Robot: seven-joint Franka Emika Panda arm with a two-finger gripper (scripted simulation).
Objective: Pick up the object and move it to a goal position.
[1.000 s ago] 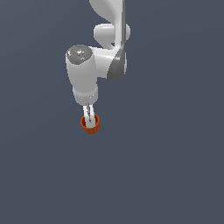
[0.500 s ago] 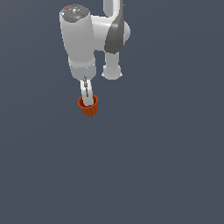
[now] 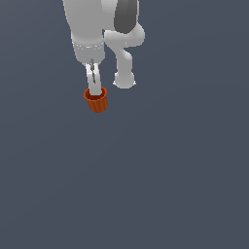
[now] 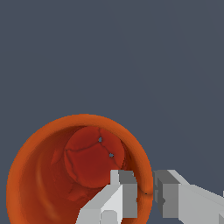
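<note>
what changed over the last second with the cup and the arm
The arm has moved up the exterior view, carrying the orange-red cup with it, and both now look larger there. The gripper stays shut on the cup's rim, one finger inside and one outside. The grip looks the same; the plain grey background has not changed.

My body: white shell, grey joints, blocky pale fingers.

My arm [image 3: 90, 22] is smooth glossy white, built from fat rounded cylinders. One dark grey oval panel [image 3: 125, 12] sits on the upper link. A second white link [image 3: 124, 53] curves down and ends in a flared round foot. My wrist section has a faint band of small dots around it. My gripper [image 3: 94, 83] is two thin, flat, pale grey-white fingers with a dark slit between them. In the wrist view my fingers [image 4: 114, 199] are boxy, white on the lit faces, mid-grey on the shaded faces, with square stepped tips. No cables, no markings visible.
</note>
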